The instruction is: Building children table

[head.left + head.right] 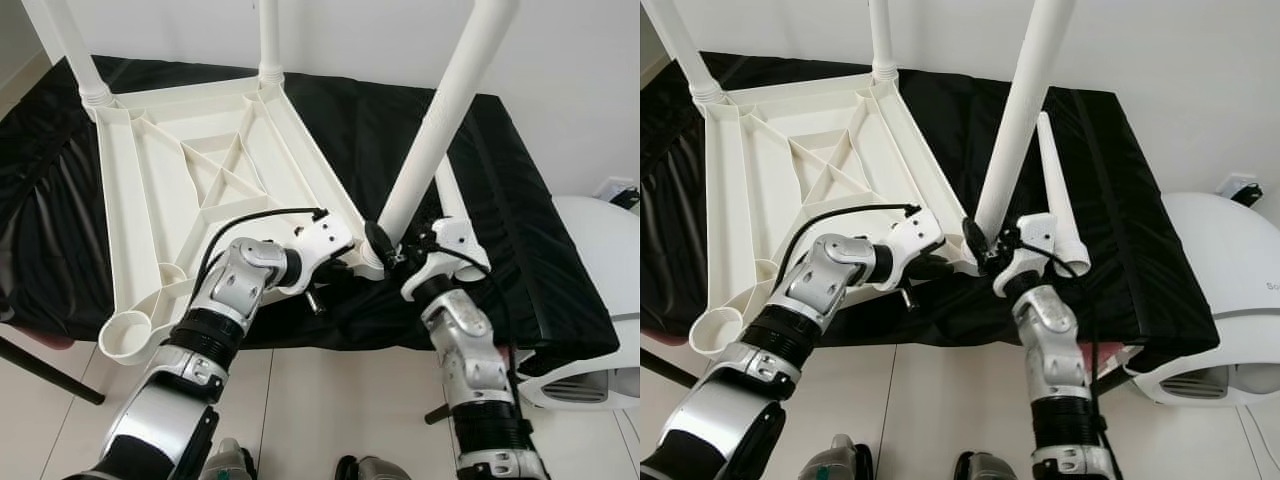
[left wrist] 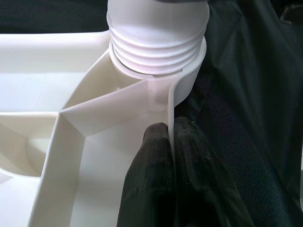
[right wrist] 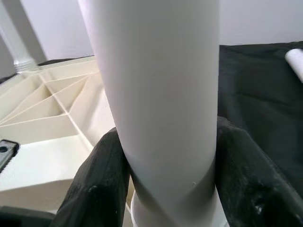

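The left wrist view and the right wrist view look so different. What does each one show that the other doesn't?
The left wrist view has the left hand pinching the tabletop's thin side wall, just below the ribbed, threaded end of the leg seated in its corner socket. The right wrist view has the right hand clamped around that leg's smooth shaft, plus a loose leg's tip on the black cloth. Both share the upturned white tabletop, the same leg and the cloth.

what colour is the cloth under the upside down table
Black; the cloth under the white table shows best in the left eye view.
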Controlling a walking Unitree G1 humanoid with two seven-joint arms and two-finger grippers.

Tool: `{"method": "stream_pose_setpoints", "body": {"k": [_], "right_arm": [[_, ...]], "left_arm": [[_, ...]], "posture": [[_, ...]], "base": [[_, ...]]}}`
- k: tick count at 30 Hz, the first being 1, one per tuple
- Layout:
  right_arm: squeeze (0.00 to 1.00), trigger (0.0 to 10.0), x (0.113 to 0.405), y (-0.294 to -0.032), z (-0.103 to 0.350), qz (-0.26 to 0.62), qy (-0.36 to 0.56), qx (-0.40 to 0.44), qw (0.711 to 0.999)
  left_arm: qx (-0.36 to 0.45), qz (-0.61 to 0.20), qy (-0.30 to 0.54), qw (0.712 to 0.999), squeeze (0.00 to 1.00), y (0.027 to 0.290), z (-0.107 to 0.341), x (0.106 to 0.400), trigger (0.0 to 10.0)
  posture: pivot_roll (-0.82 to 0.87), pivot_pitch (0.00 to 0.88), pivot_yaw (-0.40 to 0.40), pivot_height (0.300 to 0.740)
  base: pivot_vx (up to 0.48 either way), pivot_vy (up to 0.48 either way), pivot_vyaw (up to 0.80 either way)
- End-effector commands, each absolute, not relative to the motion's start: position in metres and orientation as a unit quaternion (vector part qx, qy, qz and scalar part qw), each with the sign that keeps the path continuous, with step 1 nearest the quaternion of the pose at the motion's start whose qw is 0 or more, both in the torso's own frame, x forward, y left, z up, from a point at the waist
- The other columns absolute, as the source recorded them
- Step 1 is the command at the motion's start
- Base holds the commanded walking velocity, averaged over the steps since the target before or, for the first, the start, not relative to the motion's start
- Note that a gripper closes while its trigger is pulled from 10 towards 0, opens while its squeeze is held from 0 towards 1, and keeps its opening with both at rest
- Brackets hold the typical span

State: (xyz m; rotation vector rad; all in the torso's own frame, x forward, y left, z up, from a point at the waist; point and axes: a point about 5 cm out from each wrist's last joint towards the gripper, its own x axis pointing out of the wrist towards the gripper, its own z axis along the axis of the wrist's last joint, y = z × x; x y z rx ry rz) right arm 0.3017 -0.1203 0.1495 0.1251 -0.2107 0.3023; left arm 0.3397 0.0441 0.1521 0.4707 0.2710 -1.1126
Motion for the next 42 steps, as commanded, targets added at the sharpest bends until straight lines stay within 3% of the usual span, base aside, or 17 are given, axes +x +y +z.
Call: {"method": "stream_pose_setpoints", "body": {"k": [1,12,13,15,16,17,18,29,33,42], "right_arm": [[0.0,0.0,0.293,-0.086,0.142,0.182,-0.084,0.075,0.977],[0.0,0.0,0.289,-0.086,0.141,0.138,-0.075,0.074,0.985],[0.0,4.7,0.29,-0.088,0.141,0.134,-0.074,0.074,0.985],[0.0,4.7,0.29,-0.088,0.141,0.134,-0.074,0.074,0.985],[0.0,10.0,0.291,-0.089,0.141,0.133,-0.073,0.075,0.986],[0.0,10.0,0.291,-0.089,0.141,0.133,-0.073,0.075,0.986],[1.0,10.0,0.291,-0.09,0.141,0.132,-0.071,0.075,0.986],[1.0,10.0,0.3,-0.108,0.143,0.142,-0.067,0.092,0.983],[1.0,10.0,0.319,-0.14,0.153,0.192,-0.076,0.075,0.976],[1.0,10.0,0.331,-0.16,0.16,0.248,-0.075,0.032,0.965]], "left_arm": [[0.205,-0.46,0.117,0.856,0.0,0.048,0.149,0.345,10.0],[0.206,-0.462,0.117,0.854,0.0,0.048,0.15,0.345,10.0],[0.206,-0.463,0.117,0.854,0.0,0.048,0.15,0.345,10.0],[0.206,-0.463,0.117,0.854,0.0,0.048,0.15,0.345,10.0],[0.207,-0.463,0.117,0.854,0.0,0.048,0.15,0.345,10.0],[0.207,-0.463,0.117,0.854,0.0,0.048,0.15,0.345,10.0],[0.207,-0.463,0.117,0.854,0.0,0.049,0.15,0.346,10.0],[0.207,-0.462,0.117,0.854,0.0,0.049,0.151,0.346,10.0],[0.207,-0.462,0.116,0.854,0.0,0.048,0.151,0.346,10.0],[0.207,-0.461,0.116,0.855,0.0,0.049,0.152,0.347,10.0]], "posture": [[0.0,0.078,-0.058,0.74],[0.0,0.08,-0.051,0.74],[0.0,0.08,-0.051,0.74],[0.0,0.08,-0.051,0.74],[0.0,0.08,-0.05,0.74],[0.0,0.08,-0.05,0.74],[0.0,0.079,-0.05,0.74],[0.0,0.079,-0.05,0.74],[0.0,0.078,-0.049,0.74],[0.0,0.076,-0.05,0.74]], "base": [[0.0,0.0,0.0],[0.0,0.0,0.0],[0.0,0.0,0.0],[0.0,0.0,0.0],[0.0,0.0,0.0],[0.0,0.0,0.0],[0.0,0.0,0.0],[0.0,0.0,0.0],[0.0,0.0,0.0],[0.0,0.0,0.0]]}}
